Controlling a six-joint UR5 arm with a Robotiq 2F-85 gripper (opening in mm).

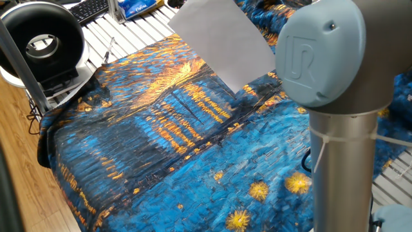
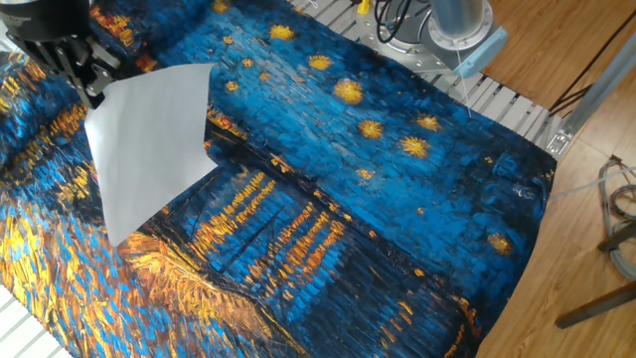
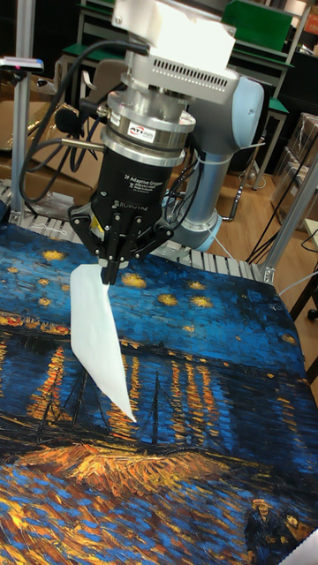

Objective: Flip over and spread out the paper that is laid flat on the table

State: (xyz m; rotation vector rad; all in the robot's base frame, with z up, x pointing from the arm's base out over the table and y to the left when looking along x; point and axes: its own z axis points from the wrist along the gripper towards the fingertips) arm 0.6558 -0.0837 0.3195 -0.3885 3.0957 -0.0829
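Observation:
The paper (image 2: 149, 149) is a plain white sheet hanging from one corner, lifted off the table (image 2: 378, 199), which is draped in a blue and orange cloth. My gripper (image 2: 89, 94) is shut on that top corner at the far left of the cloth. In the tall fixed view the gripper (image 3: 109, 269) points straight down and the paper (image 3: 99, 340) dangles below it, its lowest corner close to or touching the table (image 3: 203, 424). In one fixed view the paper (image 1: 222, 42) shows tilted above the table (image 1: 161, 148); the gripper is out of the frame there, above its top edge.
A black round device (image 1: 42, 42) and a keyboard (image 1: 90, 8) sit on the white slatted surface (image 1: 129, 29) beyond the cloth. The arm's base (image 2: 452, 20) stands at the cloth's far edge. Wooden floor (image 2: 586, 229) lies past the table's side.

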